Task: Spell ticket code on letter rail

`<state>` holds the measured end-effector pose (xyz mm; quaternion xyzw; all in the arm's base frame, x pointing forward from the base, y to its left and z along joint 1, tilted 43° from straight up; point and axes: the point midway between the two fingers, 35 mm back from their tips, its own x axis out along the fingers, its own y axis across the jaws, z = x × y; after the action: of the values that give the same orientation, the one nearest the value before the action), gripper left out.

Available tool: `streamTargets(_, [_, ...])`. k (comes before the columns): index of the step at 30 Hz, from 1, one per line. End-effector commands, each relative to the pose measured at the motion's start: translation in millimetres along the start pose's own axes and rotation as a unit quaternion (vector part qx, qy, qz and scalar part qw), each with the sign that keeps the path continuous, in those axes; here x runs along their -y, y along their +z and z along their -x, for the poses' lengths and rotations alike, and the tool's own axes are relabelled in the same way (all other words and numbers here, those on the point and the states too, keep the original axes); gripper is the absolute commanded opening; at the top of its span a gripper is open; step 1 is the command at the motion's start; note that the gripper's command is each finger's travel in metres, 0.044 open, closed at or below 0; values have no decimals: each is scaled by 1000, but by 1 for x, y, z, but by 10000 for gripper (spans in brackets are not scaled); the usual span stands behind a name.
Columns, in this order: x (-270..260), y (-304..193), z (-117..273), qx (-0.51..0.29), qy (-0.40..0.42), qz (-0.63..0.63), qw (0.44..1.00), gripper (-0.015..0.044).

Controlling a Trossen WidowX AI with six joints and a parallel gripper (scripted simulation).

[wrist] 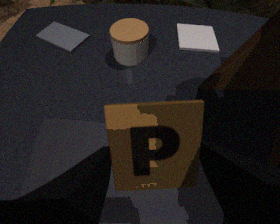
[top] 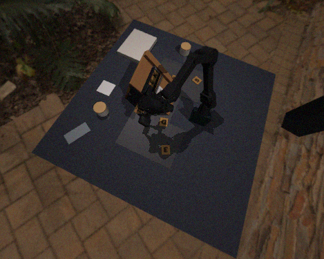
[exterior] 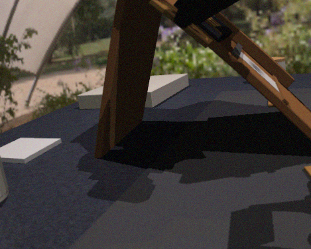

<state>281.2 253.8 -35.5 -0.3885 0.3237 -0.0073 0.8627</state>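
My gripper [top: 138, 110] [wrist: 155, 150] is shut on a wooden tile marked P [wrist: 190, 150], which stands upright in the wrist view. In the top view the gripper is just in front of the near end of the tilted wooden board [top: 141, 73] [exterior: 133, 50]. The dark letter rail [top: 150, 85] holds tiles whose letters I cannot read surely. The white ticket [top: 159, 89] [exterior: 259, 70] is partly hidden by the arm; its print is unreadable. Loose tiles lie on the counter: one like D [top: 164, 121], one like 3 or a turned E [top: 165, 150], one like 5 [top: 196, 80].
A lidded jar [top: 100, 109] [wrist: 129, 44], a white square [top: 106, 88] [exterior: 29, 149] [wrist: 197, 37] and a grey-blue rectangle [top: 77, 132] [wrist: 63, 36] lie beyond the gripper. A white box [top: 137, 45] [exterior: 168, 86] and another jar [top: 185, 48] are at the back.
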Motion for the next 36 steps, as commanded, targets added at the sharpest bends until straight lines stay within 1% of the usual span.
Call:
streamTargets(1, [3, 3, 4, 13, -4, -14, 1000, 0])
streamTargets(36, [15, 1, 4, 13, -4, -13, 1000, 0])
